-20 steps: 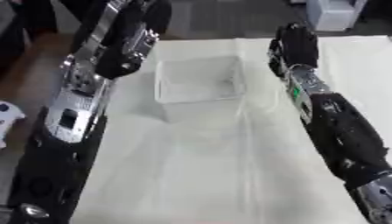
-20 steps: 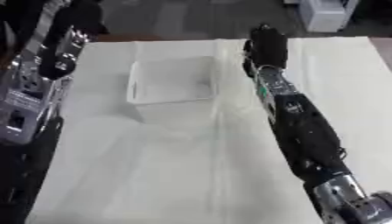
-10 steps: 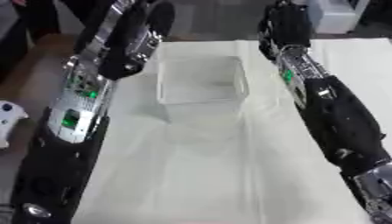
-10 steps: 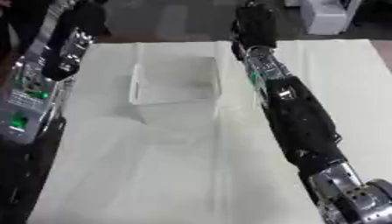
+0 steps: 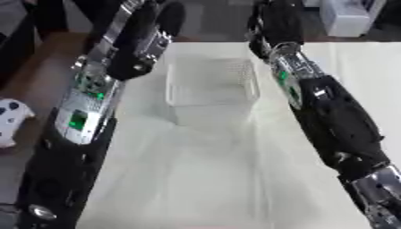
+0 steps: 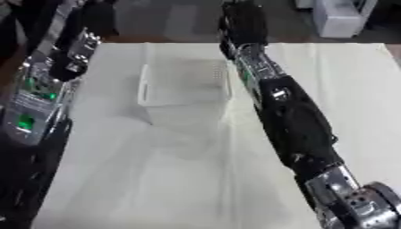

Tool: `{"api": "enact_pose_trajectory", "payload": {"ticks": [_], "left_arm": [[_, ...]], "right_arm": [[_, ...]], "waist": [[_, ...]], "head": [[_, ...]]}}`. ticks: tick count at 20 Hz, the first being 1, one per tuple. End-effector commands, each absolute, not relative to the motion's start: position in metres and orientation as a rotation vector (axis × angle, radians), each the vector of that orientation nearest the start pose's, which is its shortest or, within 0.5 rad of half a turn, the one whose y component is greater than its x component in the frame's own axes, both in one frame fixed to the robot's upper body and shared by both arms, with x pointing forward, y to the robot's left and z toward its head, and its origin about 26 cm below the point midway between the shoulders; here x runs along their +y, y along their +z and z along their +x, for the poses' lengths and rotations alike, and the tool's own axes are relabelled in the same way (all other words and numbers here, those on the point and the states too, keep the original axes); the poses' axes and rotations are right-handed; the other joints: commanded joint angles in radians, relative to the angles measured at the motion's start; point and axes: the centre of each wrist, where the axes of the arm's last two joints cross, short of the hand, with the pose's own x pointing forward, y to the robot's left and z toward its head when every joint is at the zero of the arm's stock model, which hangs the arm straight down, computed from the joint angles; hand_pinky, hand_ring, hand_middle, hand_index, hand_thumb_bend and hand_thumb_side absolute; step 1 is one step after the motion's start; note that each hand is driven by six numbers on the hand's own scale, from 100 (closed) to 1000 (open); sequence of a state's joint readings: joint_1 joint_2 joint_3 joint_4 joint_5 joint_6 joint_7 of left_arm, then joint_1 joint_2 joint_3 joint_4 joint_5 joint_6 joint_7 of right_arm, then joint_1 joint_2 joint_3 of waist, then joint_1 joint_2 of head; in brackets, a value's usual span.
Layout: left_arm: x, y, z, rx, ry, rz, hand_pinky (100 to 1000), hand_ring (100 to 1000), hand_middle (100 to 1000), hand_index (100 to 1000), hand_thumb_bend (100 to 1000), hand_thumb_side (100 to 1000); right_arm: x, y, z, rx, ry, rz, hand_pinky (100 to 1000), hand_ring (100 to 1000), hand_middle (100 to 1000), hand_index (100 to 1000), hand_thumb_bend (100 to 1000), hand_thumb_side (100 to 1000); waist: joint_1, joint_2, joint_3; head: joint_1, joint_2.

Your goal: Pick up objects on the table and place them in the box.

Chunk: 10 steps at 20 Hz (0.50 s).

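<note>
A: What's seen off to the side? A white game controller (image 5: pixel 11 120) with dark buttons is spotted at the left edge, on a brown surface (image 5: pixel 35 71) beside the table's cloth.

B: A white boxy appliance (image 6: pixel 341 17) is also seen far right, past the cloth.

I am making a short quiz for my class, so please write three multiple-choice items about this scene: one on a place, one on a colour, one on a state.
1. Where does the box stand?
A. Between the two arms
B. Outside the right arm
C. On the floor

2. What colour is the cloth on the table?
A. Red
B. Pale cream
C. Black

3. What does the box hold?
A. Many toys
B. A bottle
C. Nothing visible

Key: 1 A, the left hand and right hand reach past its two sides. 2 B, the cloth is light throughout. 3 C, its see-through walls show no contents.
</note>
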<state>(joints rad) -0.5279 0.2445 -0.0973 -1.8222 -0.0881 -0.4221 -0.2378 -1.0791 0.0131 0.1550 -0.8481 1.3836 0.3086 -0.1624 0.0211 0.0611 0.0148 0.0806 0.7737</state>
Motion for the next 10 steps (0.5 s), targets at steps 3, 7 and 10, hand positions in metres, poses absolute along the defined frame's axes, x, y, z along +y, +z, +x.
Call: {"api": "enact_pose_trajectory", "payload": {"ticks": [3,7,10], "left_arm": [[0.203,0.224,0.341,3.33,1.046,0.103,790,739,848,929,100,801],[0.201,0.224,0.339,3.339,1.014,0.102,792,740,848,930,100,800],[0.199,0.225,0.337,3.348,0.989,0.103,791,739,848,930,100,801]], "right_arm": [[-0.051,0.198,0.467,-1.734,1.078,-1.427,100,100,100,100,186,100],[-0.044,0.197,0.463,-1.767,1.058,-1.403,100,100,100,100,178,100],[-0.039,0.194,0.459,-1.785,1.054,-1.383,100,100,100,100,174,100]], "waist": [[-0.004,-0.017,0.005],[-0.008,-0.016,0.011],[-0.01,-0.016,0.015]], "head": [[0.022,-0.004],[0.036,-0.004],[0.049,-0.004]]}}
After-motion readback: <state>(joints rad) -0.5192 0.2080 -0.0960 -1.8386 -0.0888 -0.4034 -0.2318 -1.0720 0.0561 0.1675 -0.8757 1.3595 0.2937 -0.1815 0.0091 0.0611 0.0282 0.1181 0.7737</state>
